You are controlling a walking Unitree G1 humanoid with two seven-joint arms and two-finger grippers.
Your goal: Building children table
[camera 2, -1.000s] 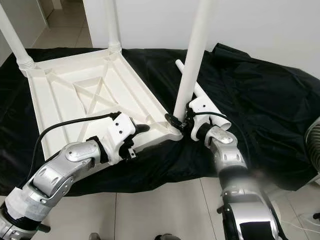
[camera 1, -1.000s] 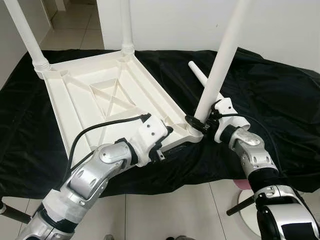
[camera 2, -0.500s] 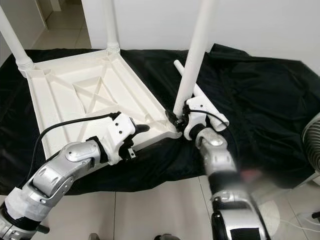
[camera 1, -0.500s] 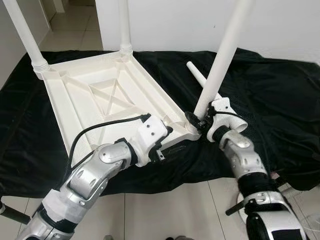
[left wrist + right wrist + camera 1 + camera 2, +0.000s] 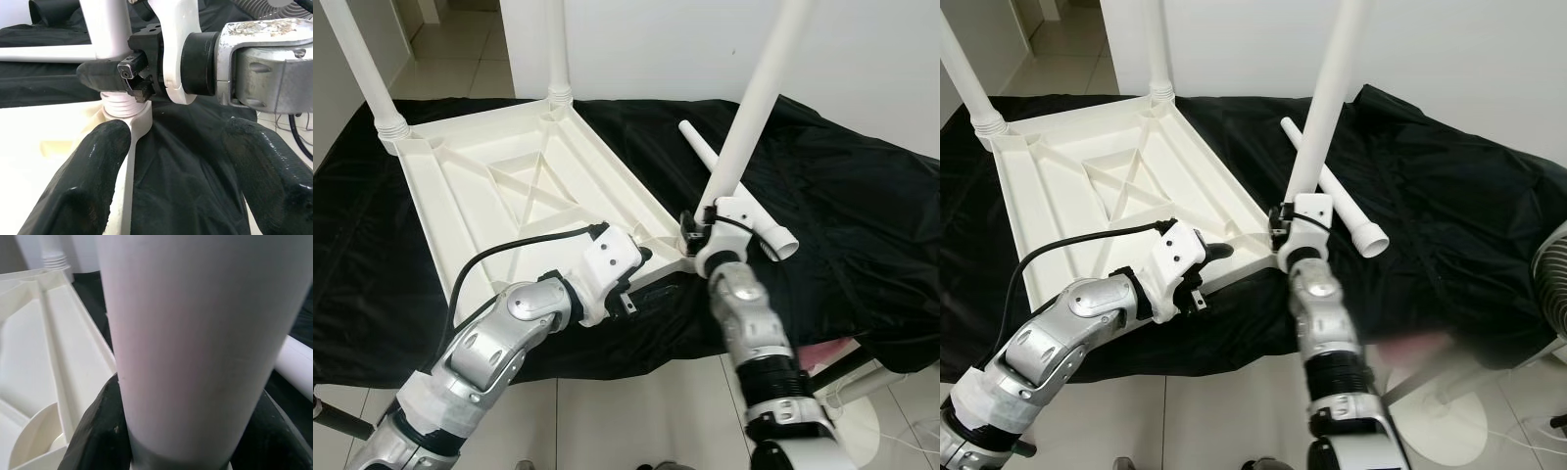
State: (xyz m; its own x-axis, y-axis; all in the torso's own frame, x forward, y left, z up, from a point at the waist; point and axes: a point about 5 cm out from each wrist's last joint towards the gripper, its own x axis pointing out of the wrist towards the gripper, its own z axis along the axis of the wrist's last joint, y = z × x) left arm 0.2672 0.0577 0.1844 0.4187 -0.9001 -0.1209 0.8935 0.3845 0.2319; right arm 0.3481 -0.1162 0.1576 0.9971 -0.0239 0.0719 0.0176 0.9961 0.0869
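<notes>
The upturned white tabletop is laid on a black cloth. Its near edge is straddled by the left gripper, fingers spread. An upright leg at the corner socket is clamped by the right gripper. A loose leg is lying nearby.

Right claw and upright leg crowd near corner, loose leg apparently just beyond

No legible text, label, brand, number or sign anywhere on any surface.
</notes>
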